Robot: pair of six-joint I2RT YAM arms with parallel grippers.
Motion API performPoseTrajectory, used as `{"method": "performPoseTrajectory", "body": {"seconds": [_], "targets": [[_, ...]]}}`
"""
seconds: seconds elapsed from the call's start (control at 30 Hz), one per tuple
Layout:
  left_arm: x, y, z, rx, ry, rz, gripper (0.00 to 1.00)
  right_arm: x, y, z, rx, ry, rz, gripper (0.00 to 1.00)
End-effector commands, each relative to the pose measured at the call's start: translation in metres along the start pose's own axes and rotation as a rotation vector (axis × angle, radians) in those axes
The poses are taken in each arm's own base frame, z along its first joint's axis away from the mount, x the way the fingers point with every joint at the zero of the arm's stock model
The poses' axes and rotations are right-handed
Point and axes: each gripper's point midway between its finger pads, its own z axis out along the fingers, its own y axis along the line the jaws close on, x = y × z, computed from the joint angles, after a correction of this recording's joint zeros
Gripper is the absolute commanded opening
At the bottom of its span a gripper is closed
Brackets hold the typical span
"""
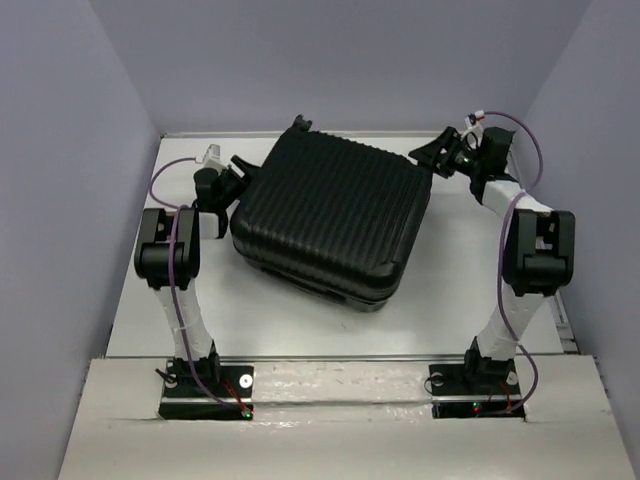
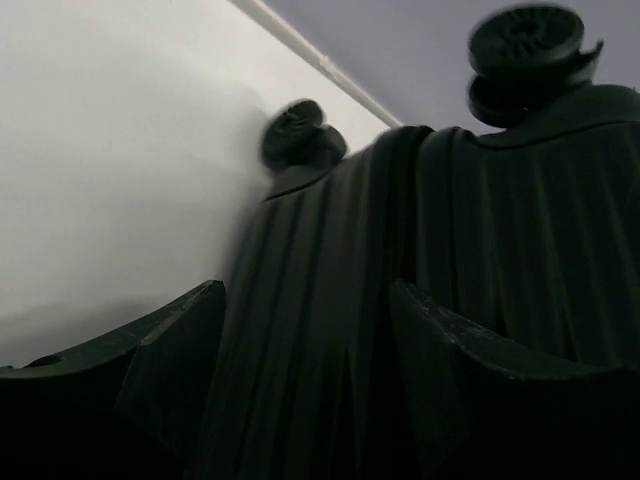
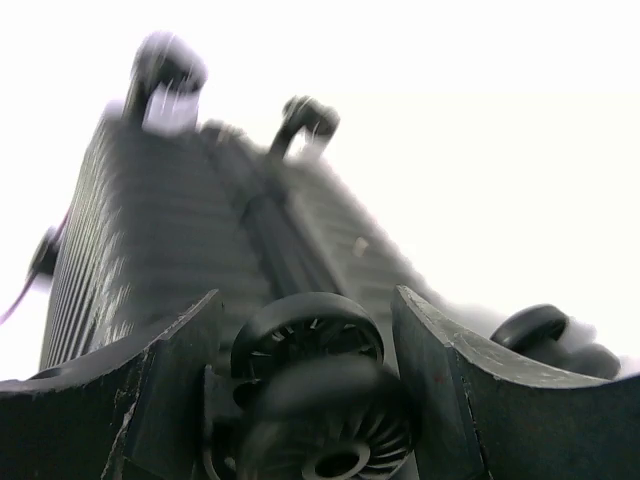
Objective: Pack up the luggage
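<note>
The luggage (image 1: pixel 335 215) is showing a black hard shell, probably plastic, finely ribbed and giving off a soft sheen. Its wheel (image 3: pixel 310 345) is showing matt black moulded spokes. The table (image 1: pixel 450 290) is presenting a smooth, matt white top. The fingers (image 3: pixel 170 370) of the right gripper (image 3: pixel 305 293) are showing dull, scuffed black plastic.

Right wrist view glares white; the luggage (image 3: pixel 150 250) is blurred, perhaps by motion.

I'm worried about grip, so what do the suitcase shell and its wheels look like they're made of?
Luggage: likely hard moulded plastic, matte black with faint sheen along its ribbed grooves. Wheel: probably rigid black plastic, with moulded spokes; tread unclear.
</note>
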Motion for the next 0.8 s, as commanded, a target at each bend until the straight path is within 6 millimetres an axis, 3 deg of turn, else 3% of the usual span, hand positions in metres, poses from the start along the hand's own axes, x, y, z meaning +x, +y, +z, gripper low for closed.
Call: {"method": "performPoseTrajectory", "body": {"seconds": [0.0, 0.03, 0.07, 0.1, 0.2, 0.23, 0.3, 0.37, 0.5, 0.57, 0.63, 0.7, 0.77], "targets": [[0.033, -0.156, -0.057, 0.338, -0.006, 0.184, 0.77, 0.007, 0.072, 0.089, -0.076, 0.092, 0.004, 0.12], [0.044, -0.135, -0.059, 0.276, 0.011, 0.152, 0.77, 0.002, 0.081, 0.098, -0.096, 0.093, 0.018, 0.18], [0.047, -0.136, -0.078, 0.251, -0.005, 0.165, 0.77, -0.012, 0.09, 0.114, -0.124, 0.081, 0.021, 0.27], [0.047, -0.125, -0.084, 0.179, -0.02, 0.151, 0.78, -0.017, 0.099, 0.122, -0.141, 0.083, 0.064, 0.5], [0.041, -0.122, -0.114, 0.071, -0.06, 0.191, 0.81, -0.031, 0.124, 0.145, -0.205, 0.088, 0.095, 0.73], [0.021, -0.135, -0.126, 0.054, -0.135, 0.218, 0.83, -0.034, 0.131, 0.145, -0.223, 0.098, 0.126, 0.79], [0.008, -0.142, -0.137, 0.005, -0.161, 0.242, 0.85, -0.042, 0.14, 0.144, -0.236, 0.083, 0.129, 0.82], [-0.011, -0.17, -0.151, 0.019, -0.208, 0.262, 0.87, -0.055, 0.154, 0.136, -0.224, 0.044, 0.106, 0.85], [-0.027, -0.198, -0.173, 0.022, -0.244, 0.277, 0.89, -0.08, 0.178, 0.115, -0.211, -0.023, 0.043, 0.91], [-0.039, -0.213, -0.187, 0.024, -0.293, 0.296, 0.91, -0.093, 0.201, 0.099, -0.217, -0.066, -0.005, 0.93], [-0.043, -0.214, -0.196, -0.008, -0.308, 0.309, 0.96, -0.11, 0.207, 0.08, -0.181, -0.107, -0.037, 0.95], [-0.048, -0.219, -0.201, -0.036, -0.301, 0.315, 0.97, -0.116, 0.213, 0.068, -0.172, -0.12, -0.056, 0.96], [-0.039, -0.236, -0.208, 0.026, -0.253, 0.334, 0.98, -0.115, 0.211, 0.052, -0.127, -0.118, -0.095, 0.97]]}}
